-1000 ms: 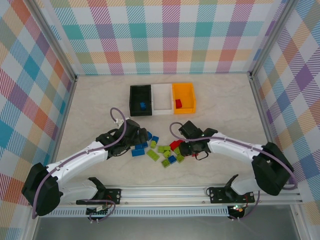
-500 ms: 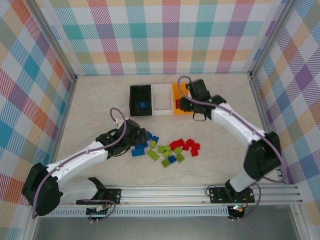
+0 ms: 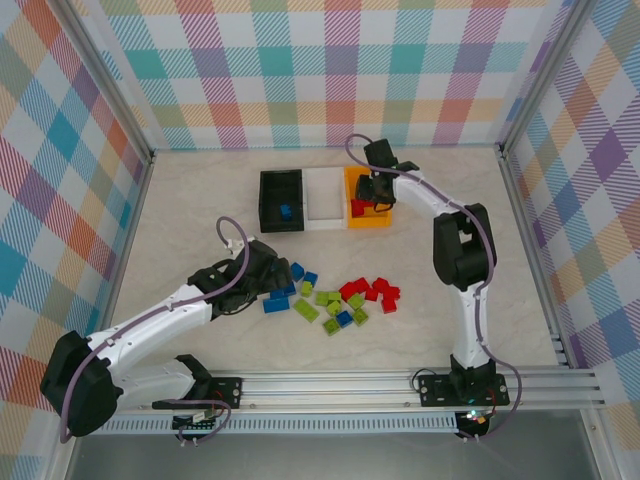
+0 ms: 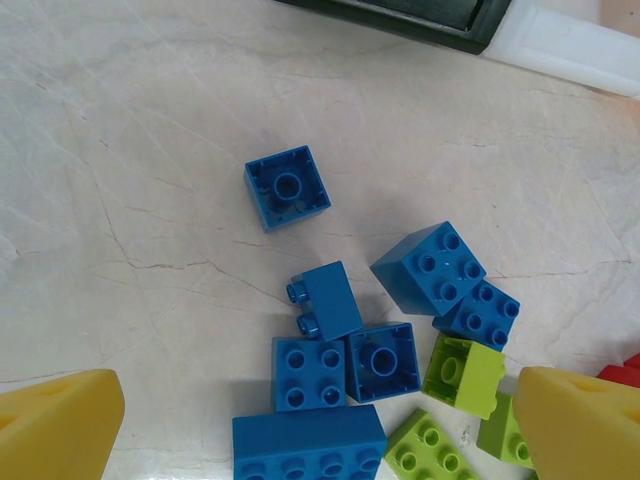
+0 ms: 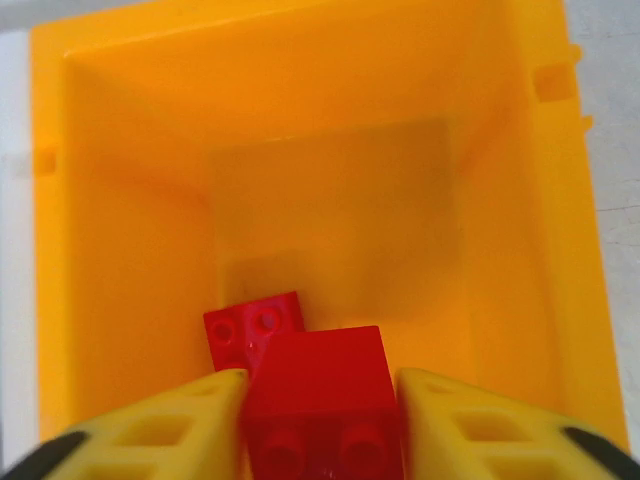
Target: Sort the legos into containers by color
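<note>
From where I stand, the right gripper (image 3: 372, 198) hangs over the open orange bin (image 5: 130, 260), its two yellow fingers (image 5: 160, 425) pinched on a red brick (image 5: 320, 375) held between them. Just ahead of that brick and below it, another red brick (image 5: 250, 322) lies on the bin floor. This looks to me like the drop. To do it well, I'd part the fingers only while the brick sits well within the walls and low enough not to bounce out. Then I'd lift straight up so neither finger catches the rim. The left gripper (image 3: 268, 283) hovers with its fingers spread wide over a huddle of blue bricks (image 4: 330, 365). A lone blue brick (image 4: 288, 186) sits farther ahead of it, toward the black bin (image 4: 400, 12). More red bricks (image 3: 372, 292) wait on the table (image 3: 200, 200), well behind the right gripper.
</note>
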Action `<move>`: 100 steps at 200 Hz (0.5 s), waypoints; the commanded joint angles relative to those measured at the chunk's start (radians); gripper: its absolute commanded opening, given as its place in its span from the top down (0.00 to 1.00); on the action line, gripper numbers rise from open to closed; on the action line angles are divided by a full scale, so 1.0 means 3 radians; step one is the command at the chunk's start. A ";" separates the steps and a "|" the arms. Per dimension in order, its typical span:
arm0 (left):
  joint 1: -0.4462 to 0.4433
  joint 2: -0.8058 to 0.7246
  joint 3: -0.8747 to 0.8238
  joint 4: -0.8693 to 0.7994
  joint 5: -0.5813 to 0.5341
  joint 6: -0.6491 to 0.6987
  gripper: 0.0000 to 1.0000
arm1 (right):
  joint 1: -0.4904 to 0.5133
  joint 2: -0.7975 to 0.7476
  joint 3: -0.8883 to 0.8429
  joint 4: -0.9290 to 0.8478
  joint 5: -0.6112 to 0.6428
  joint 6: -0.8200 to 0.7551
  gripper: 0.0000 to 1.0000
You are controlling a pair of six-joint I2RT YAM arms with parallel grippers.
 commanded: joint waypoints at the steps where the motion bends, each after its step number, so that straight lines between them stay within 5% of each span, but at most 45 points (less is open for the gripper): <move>1: -0.0031 -0.0012 -0.0048 -0.0095 -0.0092 -0.0023 0.00 | -0.0013 0.0004 0.0184 -0.0137 0.0049 0.0025 0.44; 52: -0.0029 0.0081 -0.0002 -0.0097 -0.0031 0.0025 0.00 | 0.0032 -0.0558 -0.0037 -0.0009 -0.0078 0.0010 0.37; 100: -0.0029 0.0304 0.0066 -0.0142 -0.0018 0.0077 0.00 | 0.0267 -0.1356 -0.1046 0.0296 -0.0138 0.0080 0.38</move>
